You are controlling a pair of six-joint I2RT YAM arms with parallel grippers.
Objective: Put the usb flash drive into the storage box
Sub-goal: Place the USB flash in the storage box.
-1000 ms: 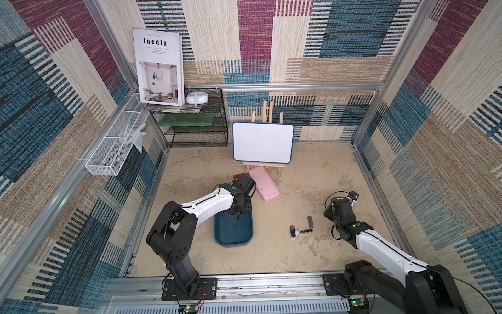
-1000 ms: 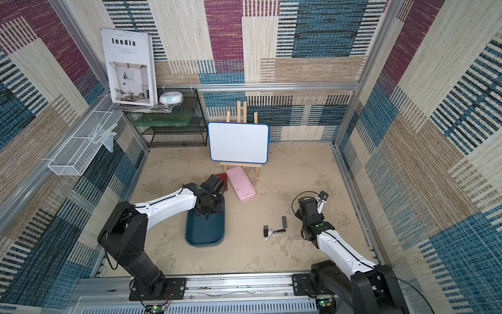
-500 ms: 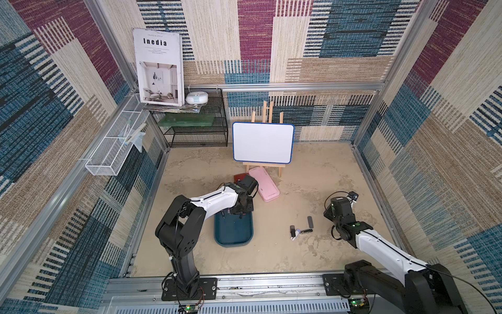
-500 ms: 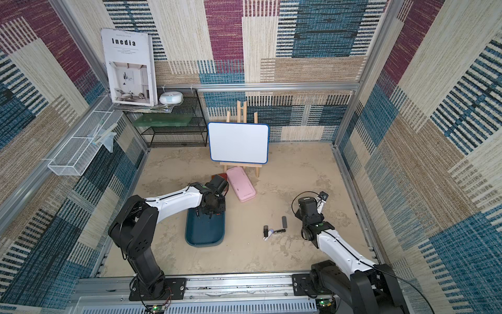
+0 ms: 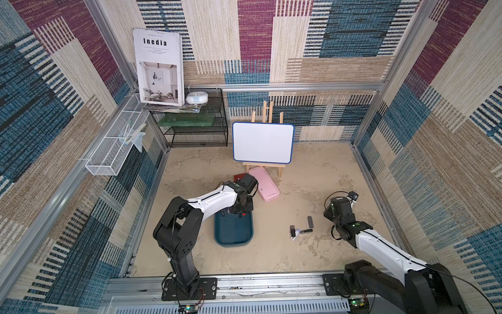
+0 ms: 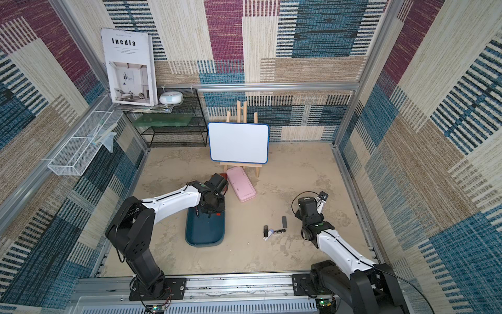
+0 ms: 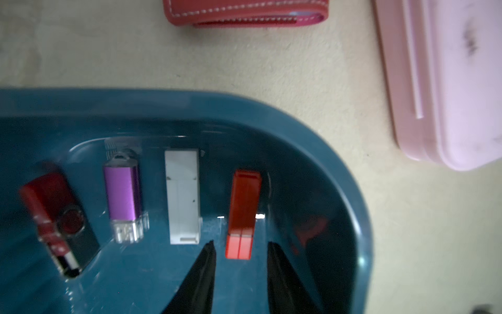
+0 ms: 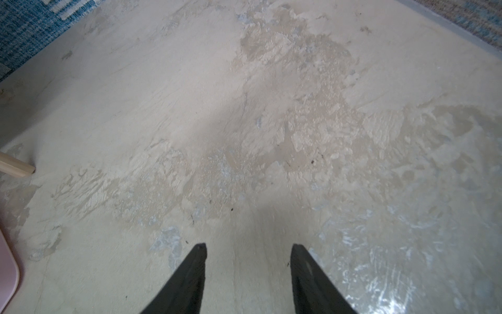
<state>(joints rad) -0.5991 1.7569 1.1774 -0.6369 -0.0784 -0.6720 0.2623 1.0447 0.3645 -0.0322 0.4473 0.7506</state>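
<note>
Seeing my left gripper (image 7: 240, 244) with jaws parted either side of the red usb flash drive (image 7: 244, 201), not touching it, drive lying inside the storage box (image 7: 271, 108), my right gripper (image 8: 247, 246) gaping above the floor (image 8: 244, 108)

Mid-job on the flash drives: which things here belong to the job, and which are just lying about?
Job: storage box; orange-red flash drive in it, between the open jaws of the left gripper; purple drive; white drive; dark red drive; loose drives outside it.
Lying about: red wallet; pink case; whiteboard; magazine; wire shelf.
</note>
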